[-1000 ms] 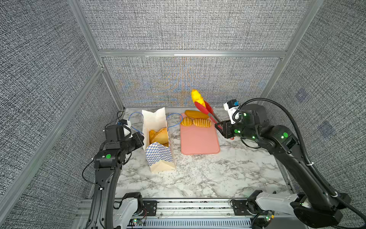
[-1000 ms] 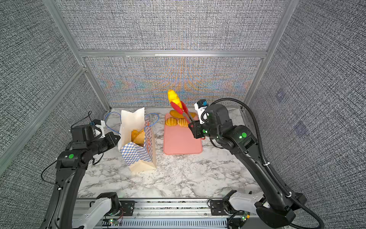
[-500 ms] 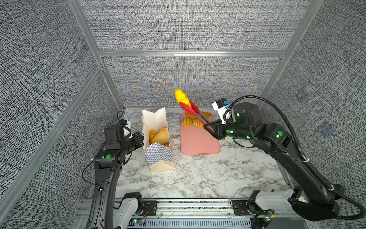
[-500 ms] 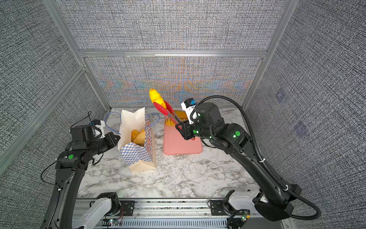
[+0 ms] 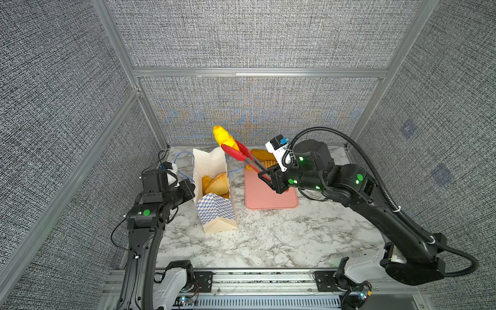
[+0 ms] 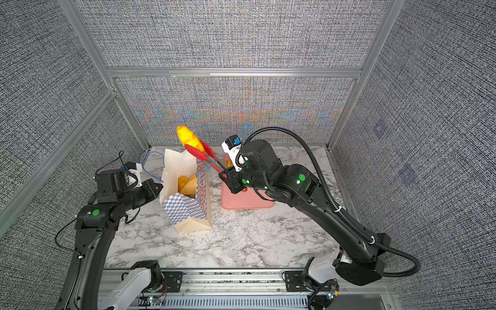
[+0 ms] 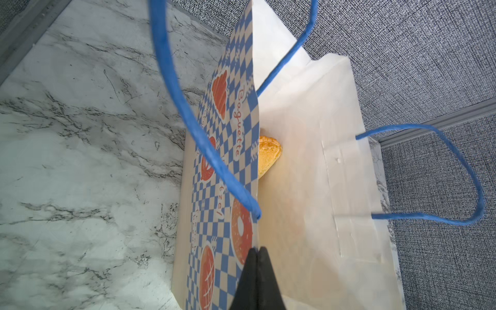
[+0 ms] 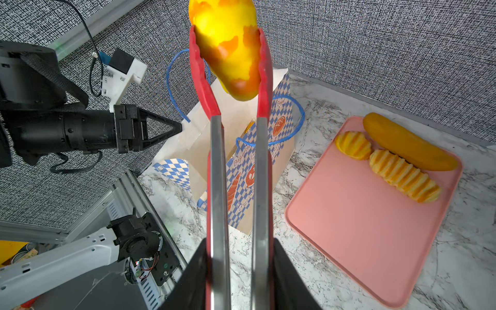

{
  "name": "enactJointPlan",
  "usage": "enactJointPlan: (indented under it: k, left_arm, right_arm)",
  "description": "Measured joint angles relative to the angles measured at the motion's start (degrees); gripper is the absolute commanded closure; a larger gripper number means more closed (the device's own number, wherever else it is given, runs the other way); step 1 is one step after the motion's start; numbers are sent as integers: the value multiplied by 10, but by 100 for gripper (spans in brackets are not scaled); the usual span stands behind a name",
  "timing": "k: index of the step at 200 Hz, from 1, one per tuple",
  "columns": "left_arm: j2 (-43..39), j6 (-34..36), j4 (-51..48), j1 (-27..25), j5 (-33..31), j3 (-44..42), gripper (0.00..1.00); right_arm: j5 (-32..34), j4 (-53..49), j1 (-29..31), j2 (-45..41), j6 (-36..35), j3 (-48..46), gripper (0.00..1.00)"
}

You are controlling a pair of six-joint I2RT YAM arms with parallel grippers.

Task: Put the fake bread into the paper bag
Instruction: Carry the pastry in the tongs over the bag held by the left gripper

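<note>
A: Any readable text?
B: Only on the paper bag (image 7: 308, 166), red script on its checker band (image 7: 243, 67). Left wrist view: "Baguette", a clean read.
A: More?
B: Further along the band, "tzel". The start of the word is hidden behind the bag's blue cord handle (image 7: 188, 115).
A: Right wrist view?
B: Same bag. Looks like "Bagel" near its top edge, "Bague…" mid-side, "Croiss…" toward its base. All small and only partly legible.
</note>
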Motion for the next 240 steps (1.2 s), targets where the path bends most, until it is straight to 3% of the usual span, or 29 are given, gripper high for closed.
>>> enactJointPlan:
  k: [116, 240]
  left_arm:
    - [-3, -2, 3, 0, 0, -4, 98]
    - [-5, -2, 4, 0, 0, -6, 98]
  right_arm:
    - [55, -20, 65, 77, -8, 47, 64]
    - [81, -36, 83, 110, -14, 49, 62]
